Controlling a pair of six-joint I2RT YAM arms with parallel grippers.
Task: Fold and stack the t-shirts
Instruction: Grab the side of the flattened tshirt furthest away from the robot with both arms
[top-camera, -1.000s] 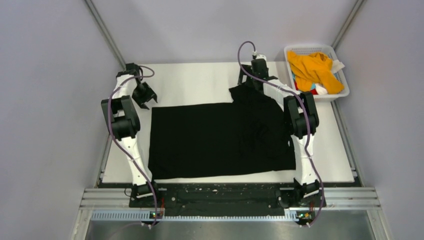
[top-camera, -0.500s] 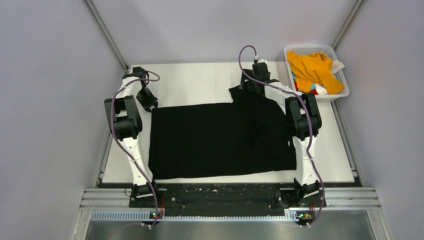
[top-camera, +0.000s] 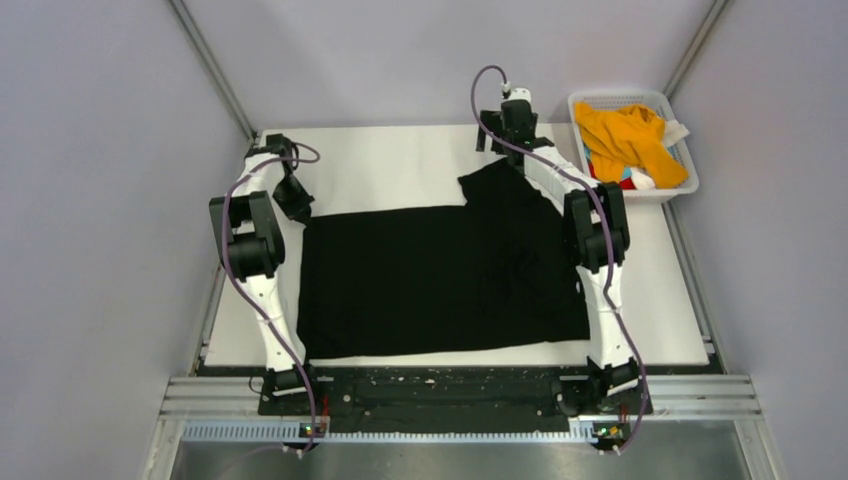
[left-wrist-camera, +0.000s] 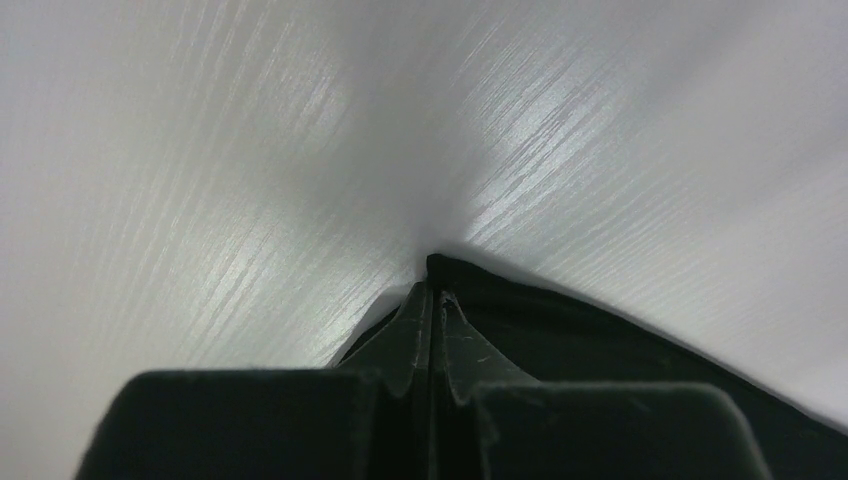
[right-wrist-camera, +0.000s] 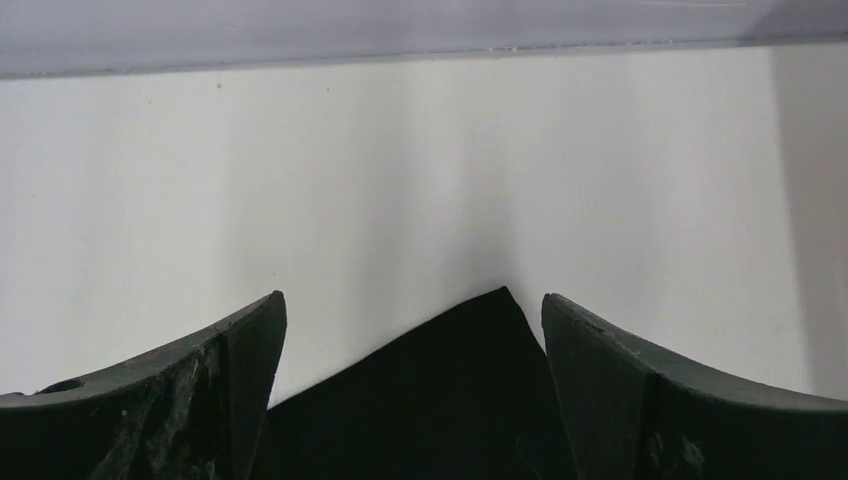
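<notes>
A large black t-shirt (top-camera: 440, 275) lies spread flat on the white table (top-camera: 400, 165), with one sleeve pointing to the far right. My left gripper (top-camera: 297, 203) is at its far-left corner. In the left wrist view the jaws (left-wrist-camera: 432, 290) are shut, with the corner of the black cloth (left-wrist-camera: 600, 350) pinched at their tips. My right gripper (top-camera: 505, 152) hangs open over the sleeve's far corner. That black corner (right-wrist-camera: 450, 400) lies between its fingers (right-wrist-camera: 411, 297) without touching them. An orange-yellow t-shirt (top-camera: 625, 135) lies crumpled in the basket.
The white mesh basket (top-camera: 690, 178) stands at the far right corner of the table, with red, blue and white cloth (top-camera: 632, 180) under the orange shirt. Grey walls close in on three sides. A metal rail (top-camera: 450, 395) runs along the near edge.
My left gripper has come down onto the shirt's far-left corner and closed on it. The right gripper has reached a little farther back, to the sleeve's tip, and stays open.
</notes>
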